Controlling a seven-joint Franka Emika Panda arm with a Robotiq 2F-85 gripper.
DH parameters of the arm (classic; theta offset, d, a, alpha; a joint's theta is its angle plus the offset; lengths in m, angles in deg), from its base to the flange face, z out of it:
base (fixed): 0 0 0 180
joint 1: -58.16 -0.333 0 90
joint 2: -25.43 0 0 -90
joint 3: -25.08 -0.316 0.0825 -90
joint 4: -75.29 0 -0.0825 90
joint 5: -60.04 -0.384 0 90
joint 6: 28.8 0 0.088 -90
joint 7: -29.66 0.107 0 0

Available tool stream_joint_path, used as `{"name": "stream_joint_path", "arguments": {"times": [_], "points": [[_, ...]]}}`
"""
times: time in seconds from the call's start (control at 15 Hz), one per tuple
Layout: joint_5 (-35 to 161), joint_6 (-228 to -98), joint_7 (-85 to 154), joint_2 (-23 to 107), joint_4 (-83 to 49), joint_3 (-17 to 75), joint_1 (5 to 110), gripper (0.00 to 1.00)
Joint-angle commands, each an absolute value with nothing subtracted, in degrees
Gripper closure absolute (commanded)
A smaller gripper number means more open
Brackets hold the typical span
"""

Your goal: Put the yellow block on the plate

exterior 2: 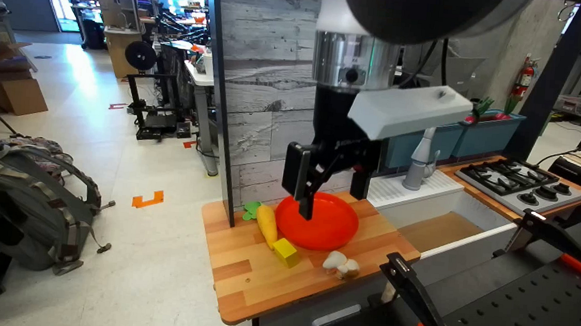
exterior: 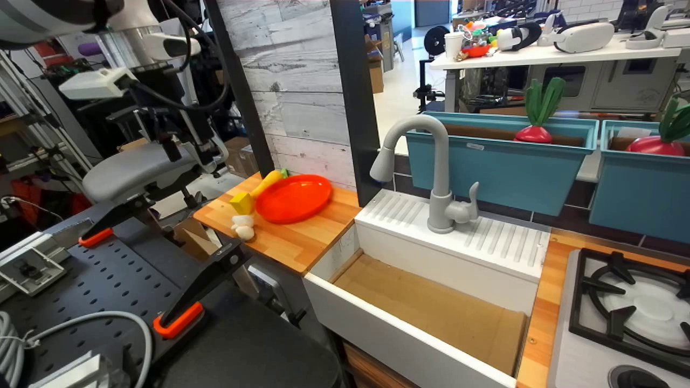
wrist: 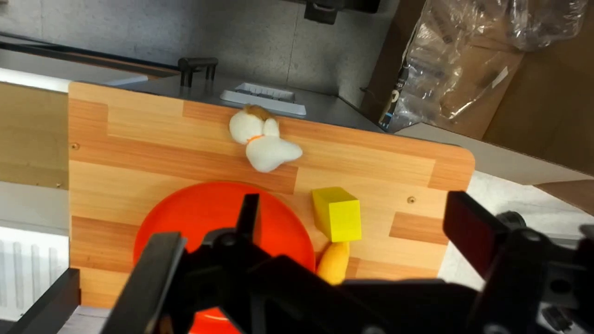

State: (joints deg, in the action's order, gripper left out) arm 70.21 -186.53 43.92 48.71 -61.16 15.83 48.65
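One yellow block (wrist: 337,215) sits on the surface (wrist: 380,162), right of centre in the wrist view; if lowered off-centre, the spread, empty jaws may strike the plate (wrist: 209,204), whose rim lies nearby.

- The robot hand (exterior 2: 332,199) hangs in the air, its fingers (exterior 2: 306,207) apart.
- Below the hand, a red plate (exterior 2: 326,232) lies on a wooden table (exterior 2: 259,296).
- Below the hand too, a yellow block (exterior 2: 286,252) sits beside a carrot (exterior 2: 267,224).
- Far from the hand is a backpack (exterior 2: 48,216).
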Motion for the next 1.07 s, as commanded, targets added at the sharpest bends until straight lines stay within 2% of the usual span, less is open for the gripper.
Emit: {"name": "stream_joint_path", "arguments": {"times": [0.0, 1.0], "points": [[68.3, -187.4, 44.5, 57.3, -54.7, 18.7, 44.7, 0.00], [69.2, -185.1, 50.7, 76.4, -36.0, 29.0, 31.0, 0.00]]}}
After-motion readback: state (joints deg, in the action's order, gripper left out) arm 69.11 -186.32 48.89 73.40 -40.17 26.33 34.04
